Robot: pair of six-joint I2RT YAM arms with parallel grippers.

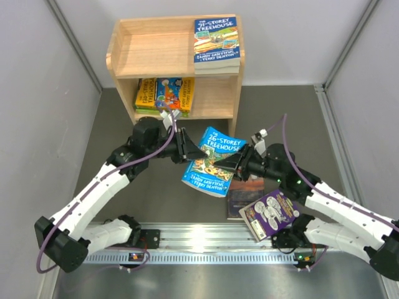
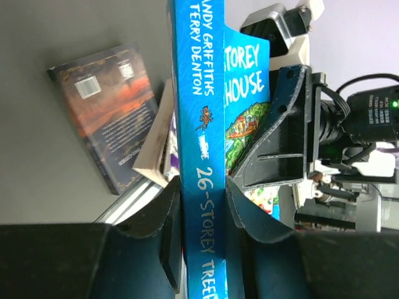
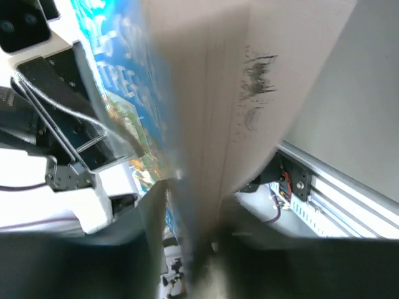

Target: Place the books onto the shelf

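Holding one book with both arms, in the air in front of the shelf

Risk first: both end effectors pinch the same blue book [image 1: 211,163]. If one arm pulls off before the other lets go, the cover could twist or tear. If the right one lets go, the left has only a thin bite at the spine, so the book may swing down or slip out. It is tilted, so it could catch the shelf [image 1: 114,51] edge going in. The purple book [image 1: 271,213] sits propped by the right arm's base; can't tell if it leans on the arm, but an arm move might tip it.

Left end effector [image 2: 204,208]: narrow, fingers clamped on either side of the spine near the middle of it. Right end effector [image 1: 232,163]: narrow, gripping the opposite page edge, pages running up between its fingers in the right wrist view. The book hangs between them, clear of the surface [image 1: 124,124], just in front of the lower tier.

Other books: a small stack on the shelf's top right, several lying in the lower tier at left, and a dark brown book [image 1: 239,200] flat on the surface below the held one.
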